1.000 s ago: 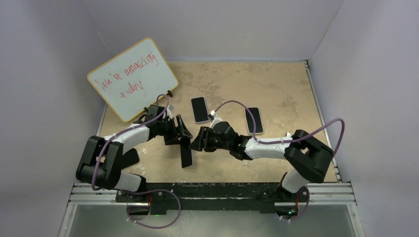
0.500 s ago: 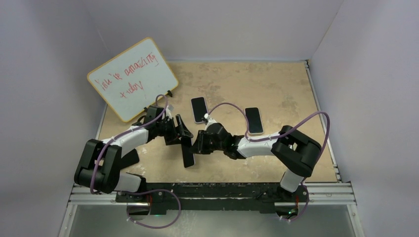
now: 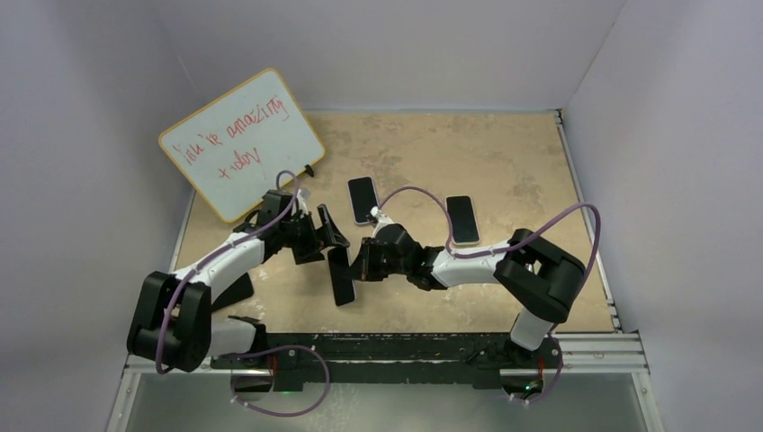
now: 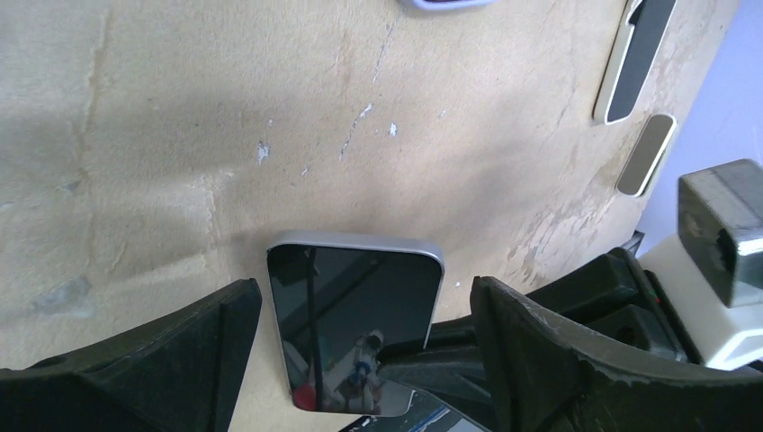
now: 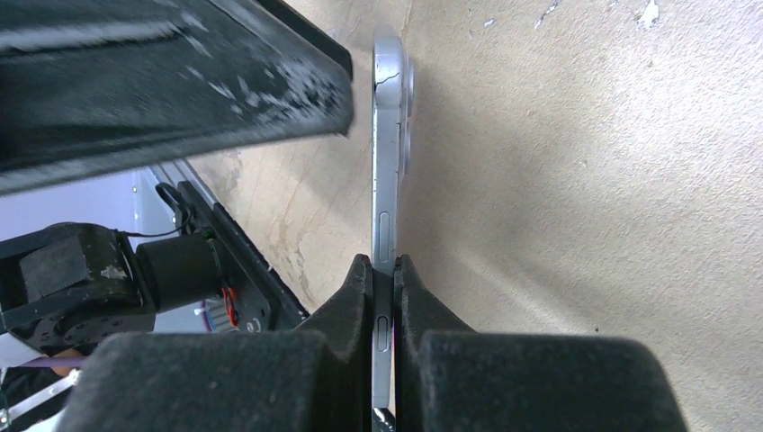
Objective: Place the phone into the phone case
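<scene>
Right gripper [image 5: 385, 270] mine, clamped on phone [image 5: 387, 162] thin edge; long axis runs straight out past fingertips. Left gripper [image 4: 360, 297] spread wide, straddling phone width, gaps both sides.

Lab test cell, white walls [image 3: 405, 45], whiteboard [image 3: 241, 144] (handwritten)

The phone [image 5: 387, 180] has the middle of its long side inside the right end effector's [image 5: 384, 274] grip. The left wrist view's bottom edge doesn't crop its screen.
</scene>
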